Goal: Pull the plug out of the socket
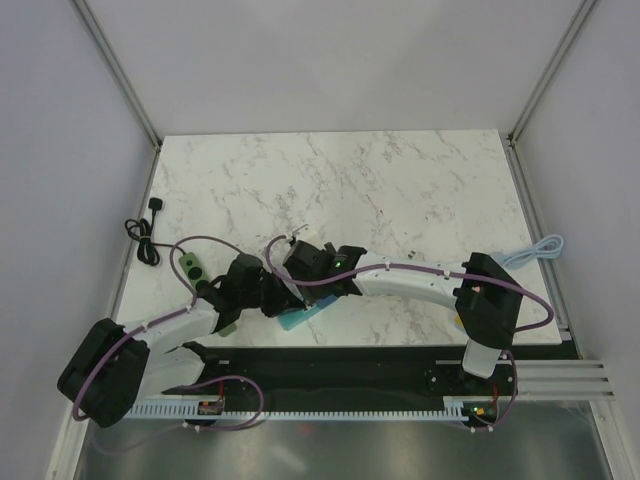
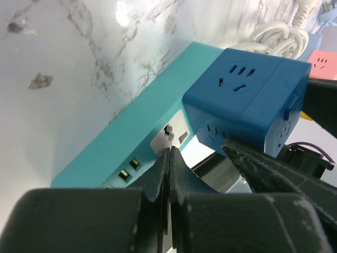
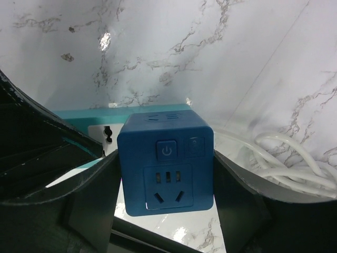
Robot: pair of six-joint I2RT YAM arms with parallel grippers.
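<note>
A blue cube plug adapter (image 3: pixel 166 166) is between the jaws of my right gripper (image 3: pixel 166 182), which is closing on it. In the left wrist view the blue cube (image 2: pixel 247 97) sits just above the white socket face (image 2: pixel 171 134) of a teal power strip (image 2: pixel 131 137), with a bright gap under it; its prongs do not show. My left gripper (image 2: pixel 169 155) is shut and empty, its tips against the strip beside the socket. From above, both grippers (image 1: pixel 262 290) (image 1: pixel 305 262) meet over the teal strip (image 1: pixel 300 320), partly hiding the cube.
A green power strip (image 1: pixel 190 267) and a black cable with plug (image 1: pixel 150 228) lie at the left edge. A coiled white cable (image 3: pixel 287 163) lies right of the cube. A pale blue cable (image 1: pixel 537 250) lies at the right edge. A pink block (image 2: pixel 322 60) sits behind the cube.
</note>
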